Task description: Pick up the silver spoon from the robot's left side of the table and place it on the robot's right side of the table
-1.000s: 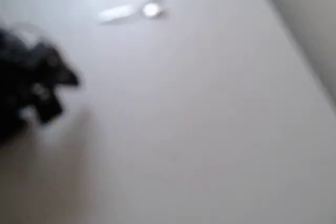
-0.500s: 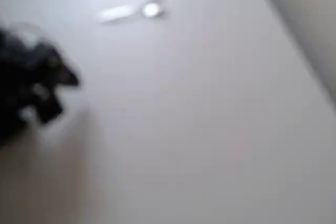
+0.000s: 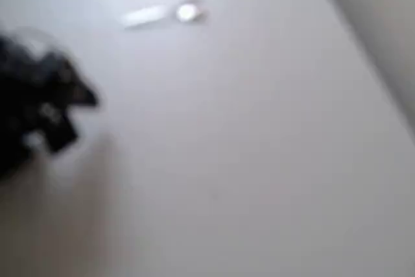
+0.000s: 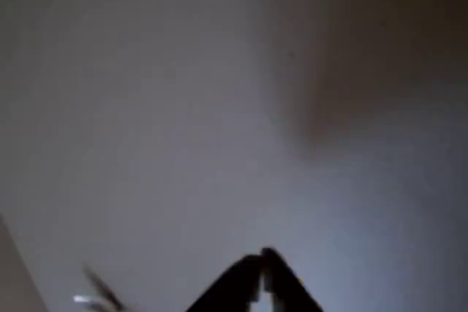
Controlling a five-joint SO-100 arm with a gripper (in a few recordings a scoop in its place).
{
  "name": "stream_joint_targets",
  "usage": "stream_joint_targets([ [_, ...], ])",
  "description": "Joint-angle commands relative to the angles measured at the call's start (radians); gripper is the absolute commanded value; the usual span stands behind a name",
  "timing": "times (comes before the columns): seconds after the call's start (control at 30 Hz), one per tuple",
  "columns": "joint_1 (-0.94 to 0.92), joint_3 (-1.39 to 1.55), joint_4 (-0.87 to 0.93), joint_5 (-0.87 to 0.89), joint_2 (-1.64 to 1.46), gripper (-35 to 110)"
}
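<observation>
Nothing has moved since the earlier pictures: the gripper (image 3: 68, 111) sits at the same spot by the left edge of the overhead view. The silver spoon (image 3: 165, 13) lies flat on the table (image 3: 259, 160), near the top and well apart from the arm. So the pick-up has not begun, I think. Next the arm must reach up to the spoon and open.

The wrist view shows the gripper (image 4: 262, 261) tips pressed together, holding nothing. The blurry overhead view cannot show that, but it shows the spoon plainly.
</observation>
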State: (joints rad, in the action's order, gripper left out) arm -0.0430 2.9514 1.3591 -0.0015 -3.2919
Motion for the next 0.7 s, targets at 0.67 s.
stream_joint_targets([
  [0.67,0.103,0.008,-0.071,-0.040,-0.005,-2],
])
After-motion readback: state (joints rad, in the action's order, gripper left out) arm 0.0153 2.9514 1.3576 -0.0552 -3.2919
